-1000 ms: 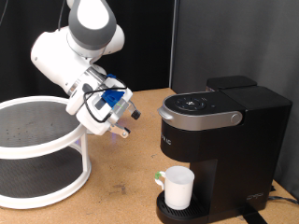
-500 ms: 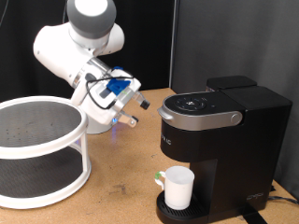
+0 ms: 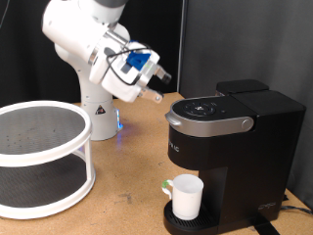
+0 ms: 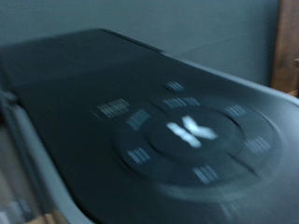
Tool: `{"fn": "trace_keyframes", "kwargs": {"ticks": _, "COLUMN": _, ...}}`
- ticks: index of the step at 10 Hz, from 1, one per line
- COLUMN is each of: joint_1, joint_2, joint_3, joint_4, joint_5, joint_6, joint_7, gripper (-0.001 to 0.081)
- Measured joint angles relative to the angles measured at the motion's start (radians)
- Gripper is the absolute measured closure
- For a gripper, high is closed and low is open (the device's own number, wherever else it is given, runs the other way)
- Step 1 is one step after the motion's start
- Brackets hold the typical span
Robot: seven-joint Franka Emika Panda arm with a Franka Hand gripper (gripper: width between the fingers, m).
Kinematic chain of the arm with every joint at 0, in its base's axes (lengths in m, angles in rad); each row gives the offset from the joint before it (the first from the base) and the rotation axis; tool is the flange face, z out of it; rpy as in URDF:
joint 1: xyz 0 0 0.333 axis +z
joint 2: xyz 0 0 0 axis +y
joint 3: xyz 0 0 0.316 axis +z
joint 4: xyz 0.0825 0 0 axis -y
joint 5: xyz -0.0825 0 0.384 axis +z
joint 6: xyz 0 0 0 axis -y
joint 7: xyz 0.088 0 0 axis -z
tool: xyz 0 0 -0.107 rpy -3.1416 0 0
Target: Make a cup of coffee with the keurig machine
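The black keurig machine (image 3: 235, 147) stands at the exterior view's right, its lid closed. The white cup (image 3: 187, 196) sits on its drip tray under the spout. My gripper (image 3: 160, 84) hangs in the air just up and to the left of the machine's lid, its fingers pointing towards the round button panel (image 3: 204, 109). I hold nothing that shows. The wrist view is filled by the blurred button panel (image 4: 192, 131) with its lit K in the middle; my fingers do not show there.
A white two-tier round rack (image 3: 39, 157) stands at the exterior view's left. The robot's white base (image 3: 98, 113) is behind it, with a blue light near its foot. A black curtain hangs behind the wooden table (image 3: 127, 191).
My arm has risen and swung to the exterior view's right, carrying the gripper from low beside the rack up to a spot next to the machine's lid.
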Motion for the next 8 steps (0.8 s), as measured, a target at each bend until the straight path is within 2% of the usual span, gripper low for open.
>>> {"fn": "trace_keyframes", "kwargs": {"ticks": 3, "joint_1": -0.015, "joint_2": -0.089, "joint_3": 0.021, "joint_4": 0.004, "joint_5": -0.14, "joint_6": -0.049, "joint_7": 0.162, "gripper": 0.0001}}
{"fn": "trace_keyframes", "kwargs": {"ticks": 7, "joint_1": -0.025, "joint_2": -0.169, "joint_3": 0.021, "joint_4": -0.012, "joint_5": -0.163, "joint_6": -0.06, "joint_7": 0.225, "gripper": 0.0001}}
{"fn": "trace_keyframes", "kwargs": {"ticks": 8, "joint_1": -0.025, "joint_2": -0.168, "joint_3": 0.021, "joint_4": -0.012, "joint_5": -0.163, "joint_6": -0.06, "joint_7": 0.225, "gripper": 0.0001}}
